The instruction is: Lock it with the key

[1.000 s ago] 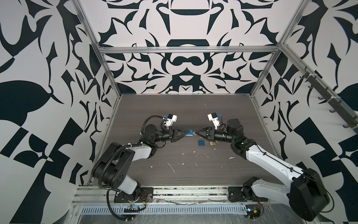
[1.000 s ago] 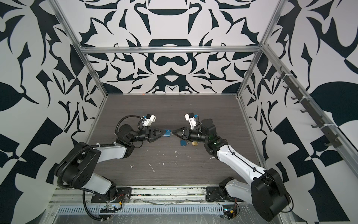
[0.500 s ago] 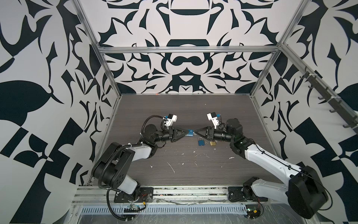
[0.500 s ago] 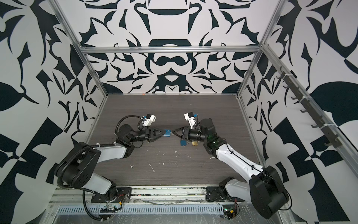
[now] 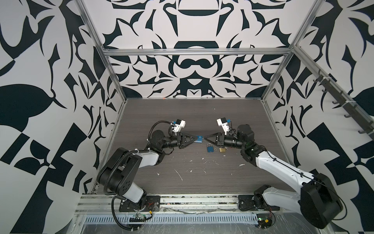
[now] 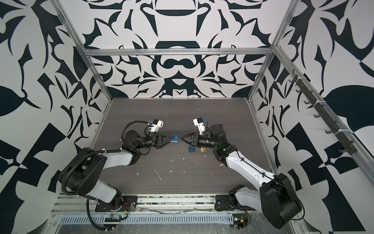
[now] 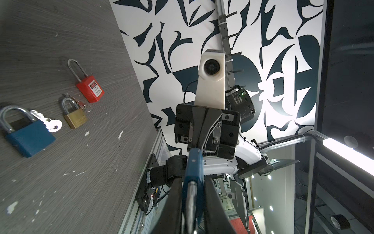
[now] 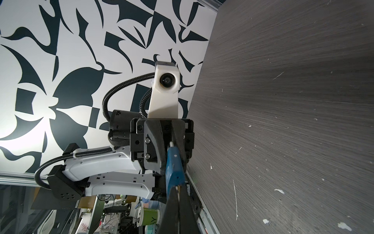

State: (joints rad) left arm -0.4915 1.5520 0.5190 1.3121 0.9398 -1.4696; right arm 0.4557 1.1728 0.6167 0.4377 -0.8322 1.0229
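- Centrally, above the tabletop (image 5: 182,113), the two arms meet tip to tip, with a blue padlock (image 5: 199,139) raised between them in both top views.
- The left gripper (image 5: 195,139) has its jaws clamped on the blue padlock (image 7: 194,162). They are only narrowly apart, one finger (image 7: 174,194) on each flat side, and the grey shackle runs down between them.
- The right gripper (image 5: 204,138) points at the free end of the padlock, its jaws pinched together to a fine tip.
- From the right wrist camera, a thin sliver of metal, the key (image 8: 178,188), shows between those closed fingertips, touching the end of the padlock (image 8: 175,164). How far it sits inside the keyhole cannot be told.
- A second blue padlock (image 7: 28,135) lies flat on the tabletop below the grippers, with a silver key (image 7: 50,123) resting against its shackle.
- Just beside it lies a brass padlock (image 7: 74,117), with small keys (image 7: 81,104) at its shackle.
- Near that lies a red padlock (image 7: 90,89) with a long shackle. None of the three is touched by either gripper.
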